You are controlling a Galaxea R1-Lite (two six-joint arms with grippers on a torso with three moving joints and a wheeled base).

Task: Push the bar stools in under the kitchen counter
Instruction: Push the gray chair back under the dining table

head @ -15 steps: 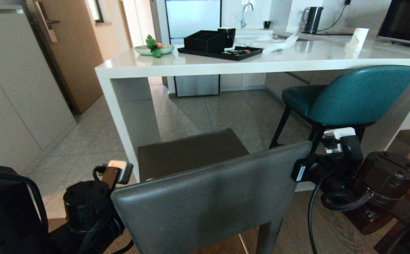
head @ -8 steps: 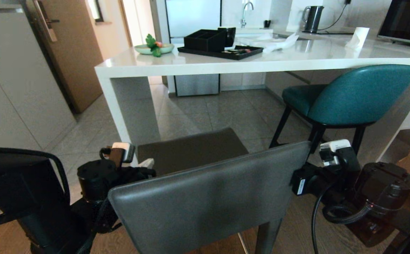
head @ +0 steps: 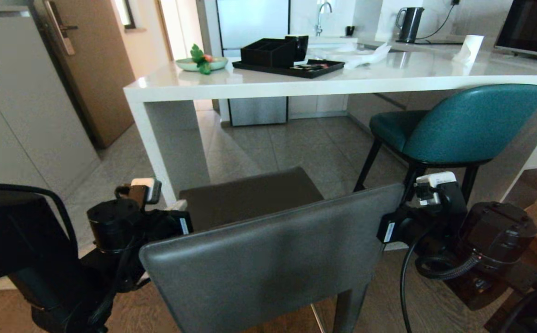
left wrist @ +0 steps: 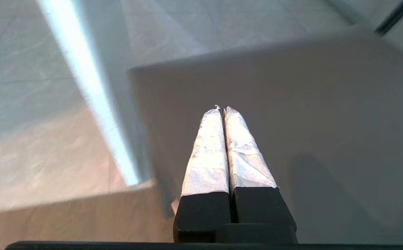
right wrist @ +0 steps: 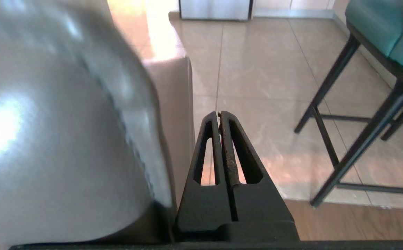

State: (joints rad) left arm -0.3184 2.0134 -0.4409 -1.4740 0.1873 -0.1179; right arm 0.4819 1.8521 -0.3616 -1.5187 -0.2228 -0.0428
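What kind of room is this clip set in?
Most likely a home kitchen: a white counter with bar stools at it, a sink tap and an electric kettle behind.

Open tiled floor (head: 296, 143) lies under the bench (head: 231, 85), beyond the grey stool (head: 268, 249). The bench's white panel leg (head: 171, 148) blocks passage left of the stool; the teal stool (head: 458, 125) stands to its right, a gap between.

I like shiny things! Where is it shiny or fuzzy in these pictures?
Head view: window light gleams off the white counter. Left wrist view: a bright stripe of light runs along the counter's leg. Right wrist view: the grey stool is close, blurred, with a glare patch; the floor shines.
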